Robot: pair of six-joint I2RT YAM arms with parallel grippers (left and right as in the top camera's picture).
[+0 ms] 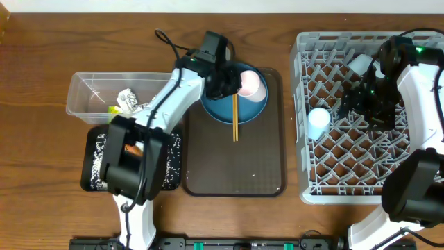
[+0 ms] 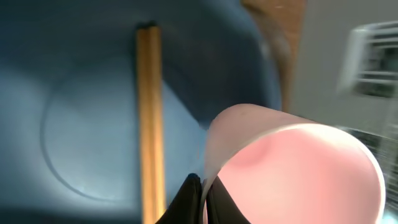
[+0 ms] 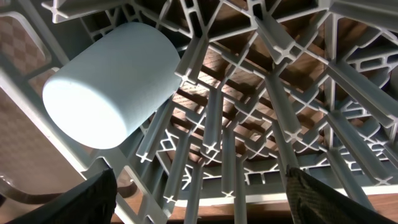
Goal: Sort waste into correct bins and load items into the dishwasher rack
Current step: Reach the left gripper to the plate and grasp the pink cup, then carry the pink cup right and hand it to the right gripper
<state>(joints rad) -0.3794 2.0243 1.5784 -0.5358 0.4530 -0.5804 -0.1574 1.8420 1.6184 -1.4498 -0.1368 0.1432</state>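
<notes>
The pinkish-white cup lies on its side on the dark-blue plate. My left gripper is shut on the cup's rim, with one finger inside the cup and one outside. Wooden chopsticks rest across the plate, just left of the cup in the left wrist view. Over the grey dishwasher rack, my right gripper is open with only rack pegs between its fingers. The light-blue cup lies on its side in the rack, ahead and to the left of that gripper.
The plate sits on a dark brown serving tray. A clear tub at the left holds crumpled foil and a yellow-green wrapper. In front of it, a black tray holds rice grains and an orange carrot. A white item sits at the rack's back.
</notes>
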